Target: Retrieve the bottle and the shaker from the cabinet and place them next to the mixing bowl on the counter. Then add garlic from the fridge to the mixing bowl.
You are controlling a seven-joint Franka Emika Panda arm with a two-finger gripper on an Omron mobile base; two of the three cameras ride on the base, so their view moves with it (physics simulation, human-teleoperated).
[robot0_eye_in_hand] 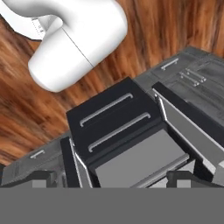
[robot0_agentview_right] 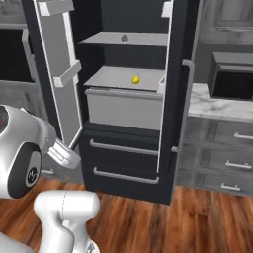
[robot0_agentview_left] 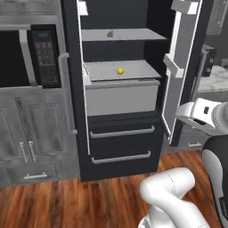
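Fingertips (robot0_eye_in_hand: pixel 43 178) sit dark at the bottom of the hand view, one at each side, spread wide with nothing between them; the gripper (robot0_eye_in_hand: pixel 112 179) is released and looks down over the fridge's (robot0_eye_in_hand: pixel 114 122) two lower drawers and the wood floor (robot0_eye_in_hand: pixel 26 109).

From the left base view, going left to right: a black microwave (robot0_agentview_left: pixel 42 55) sits in the grey cabinetry, with lower cupboard doors (robot0_agentview_left: pixel 26 133) beneath it. Next comes the fridge (robot0_agentview_left: pixel 120 147), both doors swung open. On its upper shelf lies the garlic (robot0_agentview_left: pixel 109 33) (a small pale lump, hard to make out). On the shelf below rests a small yellow ball (robot0_agentview_left: pixel 120 71), above a pale grey bin. Beneath are the two black drawers with long grey handles. The right door (robot0_agentview_left: pixel 182 67) carries white racks. Beyond it a strip of counter (robot0_agentview_left: pixel 218 80) shows, marble white. The arm (robot0_agentview_left: pixel 209 116) rises at the lower right.

From the right base view the arm (robot0_agentview_right: pixel 24 153) stands at the left, then the racked door (robot0_agentview_right: pixel 59 74), the garlic (robot0_agentview_right: pixel 123 37), the yellow ball (robot0_agentview_right: pixel 135 78), and the counter (robot0_agentview_right: pixel 217 106) over grey drawers.
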